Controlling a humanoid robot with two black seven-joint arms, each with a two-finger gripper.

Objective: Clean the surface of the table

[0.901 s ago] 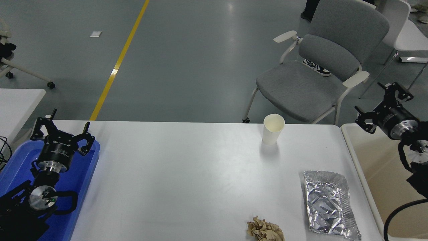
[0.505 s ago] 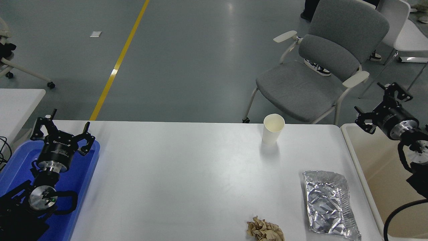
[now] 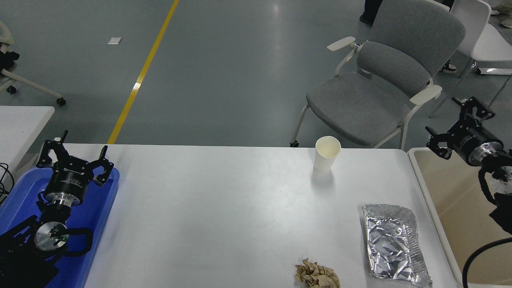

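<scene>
The table surface (image 3: 224, 208) is a wide white tabletop filling the lower middle of the head view. On it stand a white paper cup (image 3: 327, 154) at the far edge, a crumpled foil tray (image 3: 394, 244) near the right edge and a brown paper wad (image 3: 317, 275) at the front edge. My right gripper (image 3: 458, 120) hangs open and empty above the beige bin, to the right of the table. My left gripper (image 3: 76, 154) sits parked, open, over the blue tray at the lower left.
A blue tray (image 3: 102, 208) lies on the table's left end. A beige bin (image 3: 448, 208) stands against the table's right side. A grey chair (image 3: 384, 76) is beyond the far edge. A corner of a second white table (image 3: 22, 124) shows at left.
My right gripper has drifted slightly to the right above the bin. Feet behind the chair have shifted. Nothing on the table has moved.
</scene>
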